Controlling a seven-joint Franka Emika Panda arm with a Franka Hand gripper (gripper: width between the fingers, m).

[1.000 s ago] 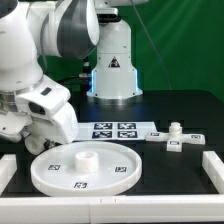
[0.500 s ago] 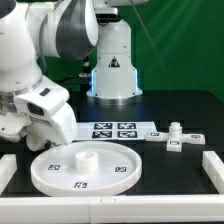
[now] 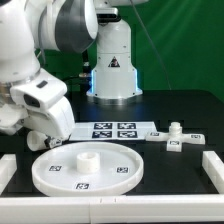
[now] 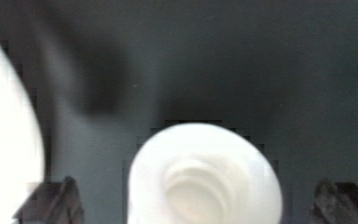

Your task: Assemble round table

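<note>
Over the left part of the black counter [image 3: 190, 110], the white robot arm [image 3: 30, 50] reached down and held the gripper [image 3: 47, 140] low above the surface, near the left edge and just behind the far-left rim of the round disc [image 3: 110, 178]; the exterior view did not show whether it touched the rim. In the wrist view the gripper [image 4: 202, 200] was released: its two dark fingertips [image 4: 55, 200] stood wide apart with nothing pinched, and a blurred white rounded shape [image 4: 202, 165] lay between them without meeting either one; it was too soft to name. The round disc lay flat near the front edge, left of the middle, tags facing up on its face. A short cylinder [image 3: 87, 157] stood upright at its centre; whether it was a loose part or the disc's own hub could not be told. Behind the disc, toward the middle of the counter, the marker board [image 3: 115, 130] lay flat. The robot base [image 3: 112, 65] rose at the back edge. Further right, well apart from the disc, the cross piece [image 3: 176, 142] lay flat with a small knob upward. A white rail [image 3: 214, 165] ran beside the right edge near the front right corner
</note>
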